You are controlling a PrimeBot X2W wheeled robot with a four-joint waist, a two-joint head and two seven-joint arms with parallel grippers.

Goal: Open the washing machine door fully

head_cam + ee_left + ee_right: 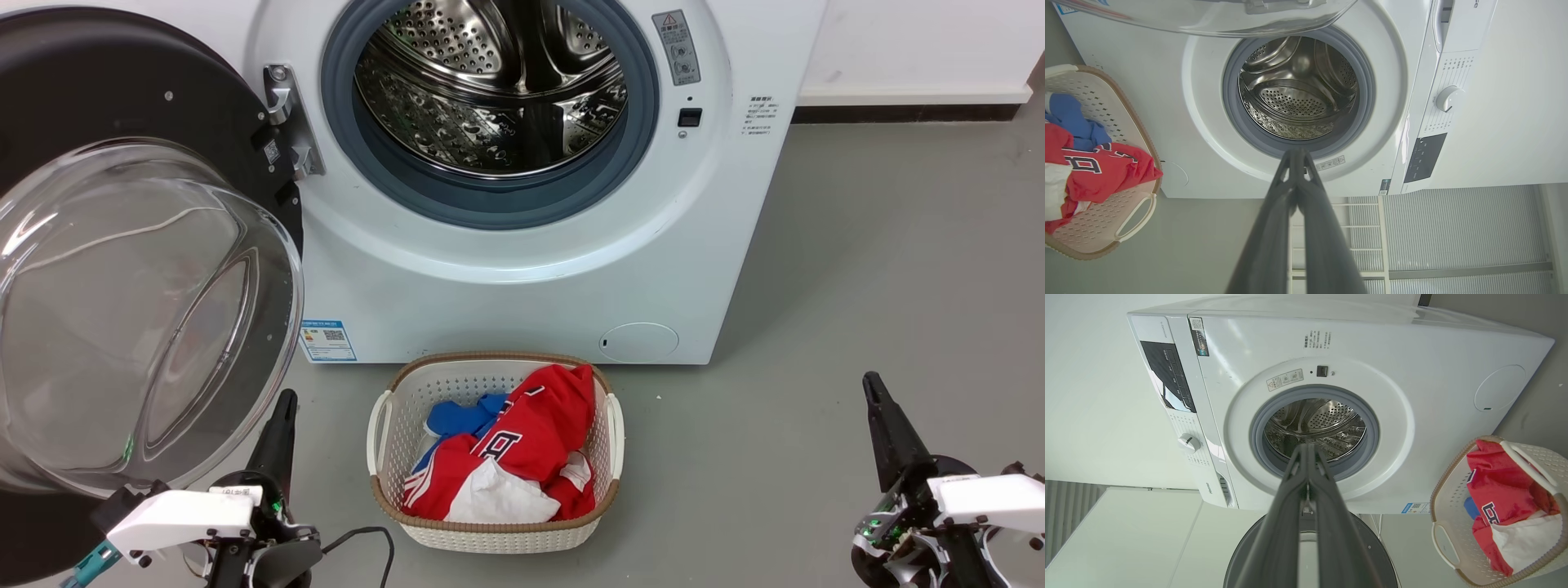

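Two grippers, one door, one machine, listed by view.

Head view. Washing machine [531, 278]: white front-loader, steel drum [498, 90] exposed. Washing machine door [114, 90]: swung wide on its hinge [287, 122] at the machine's left, its clear glass bowl [139, 318] bulging toward the robot. Left gripper [286, 402]: low, just beside the bowl's lower edge, contact not discernible, fingers pressed together, holding nothing. Right gripper [872, 380]: well apart from the door at the lower right, fingers likewise together and empty. Laundry basket [384, 412]: on the floor before the machine, red, blue and white clothes inside.

Left wrist view. Fingers [1274, 228] meet at their tips, aimed at the drum mouth; the bowl's underside crosses the top edge.

Right wrist view. Fingers [1278, 531] closed on each other, with the door's dark round frame [1374, 555] behind them.

Handling, as judged. Door: heavy, rigid, moves only in an arc about the hinge. Bowl: smooth, slippery, breakable, a poor purchase. Preferred contact: the black frame at the edge farthest from the hinge, pushed with closed fingers rather than pinched. Any travel left looks small.
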